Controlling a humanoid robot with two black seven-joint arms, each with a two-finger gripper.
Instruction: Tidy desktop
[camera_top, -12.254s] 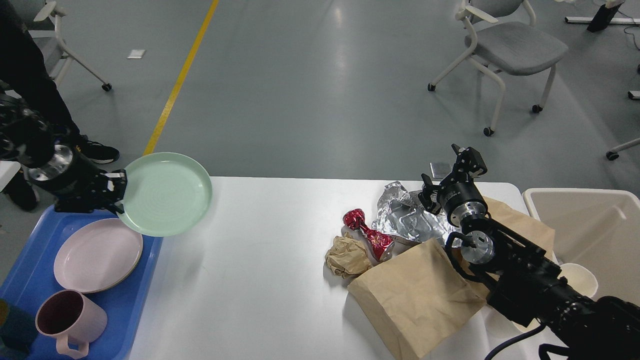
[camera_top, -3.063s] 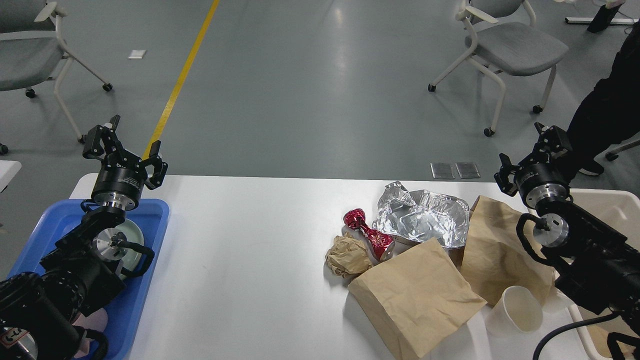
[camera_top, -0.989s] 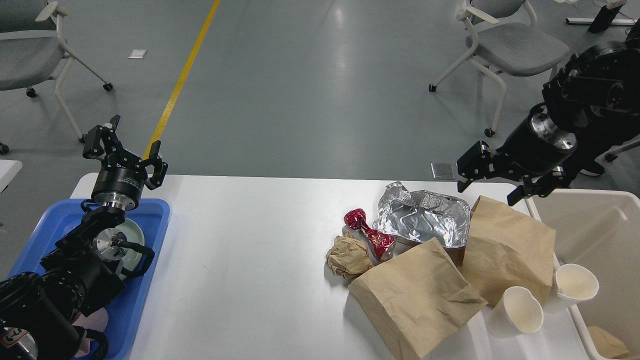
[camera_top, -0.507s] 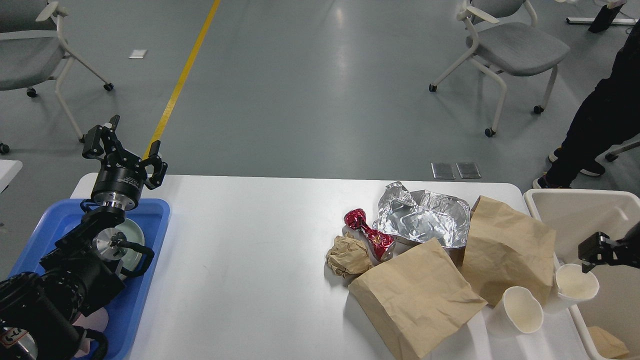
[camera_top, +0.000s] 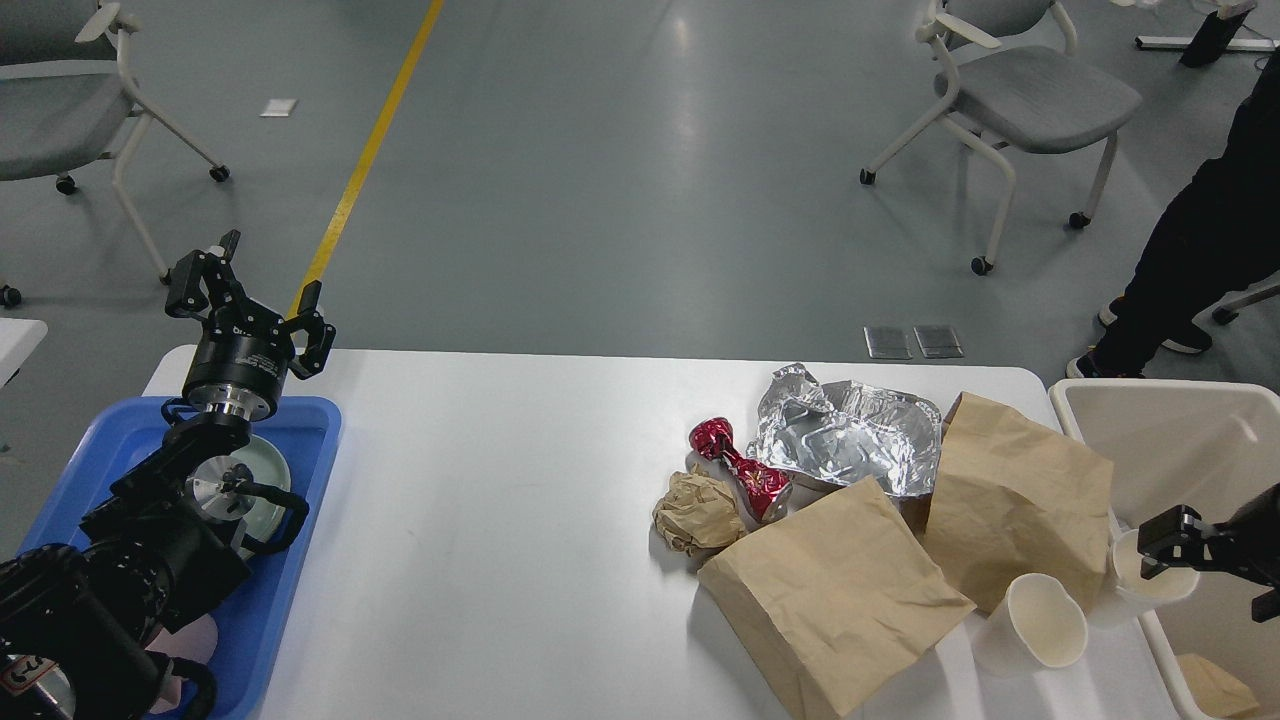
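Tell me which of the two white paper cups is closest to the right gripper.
The cup beside the beige bin; the right gripper is at its rim. The other cup stands further left.

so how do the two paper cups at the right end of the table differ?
The near cup is tipped, its mouth tilted toward the camera, and neither gripper touches it. The far cup sits closer to the beige bin, looks more upright, and the right tool is at its rim; whether it grips is unclear. The near cup rests against a brown paper bag. Both are plain white and empty.
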